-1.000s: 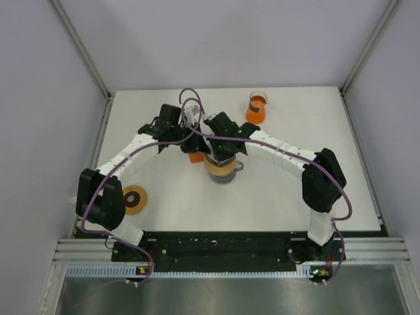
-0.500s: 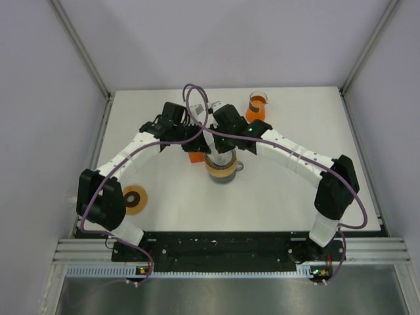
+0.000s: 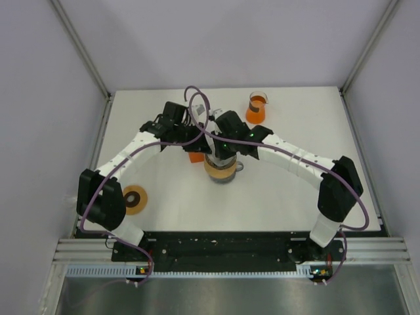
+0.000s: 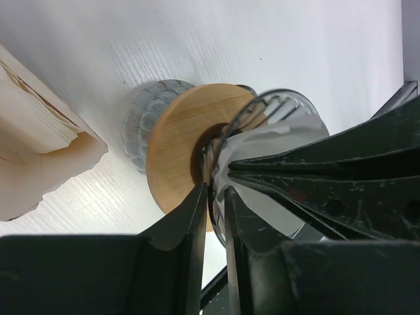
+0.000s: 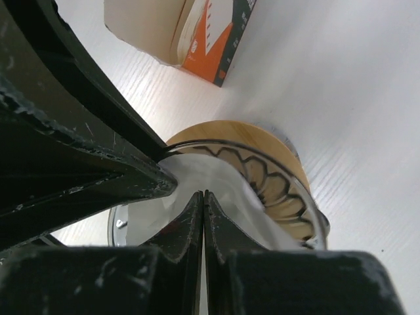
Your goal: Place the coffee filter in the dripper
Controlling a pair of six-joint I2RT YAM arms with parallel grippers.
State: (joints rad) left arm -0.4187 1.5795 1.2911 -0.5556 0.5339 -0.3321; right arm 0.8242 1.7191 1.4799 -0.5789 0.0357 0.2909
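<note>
**Both arms converge on the dripper**

Both arms bow inward and meet over the white bench [image 3: 275, 197]. Right end effector [image 5: 202, 194] is clenched, its tips in the thin white paper filter [image 5: 226, 187], which sits inside the ribbed glass dripper with tan wooden ring [image 4: 174, 141]. Left end effector [image 4: 213, 197] straddles the rim, narrowly parted; I cannot tell whether it grips.

One overhead view and two close wrist views, all meeting at the dripper [image 3: 222, 169].
The top camera looks down from above and behind the arm bases over the whole worktop [image 3: 295, 197]. The wrist cameras peer along the left gripper [image 4: 215, 197] and right gripper [image 5: 203, 195] from very near, the dripper filling each frame; the carton [image 5: 213, 46] shows in all three.
</note>
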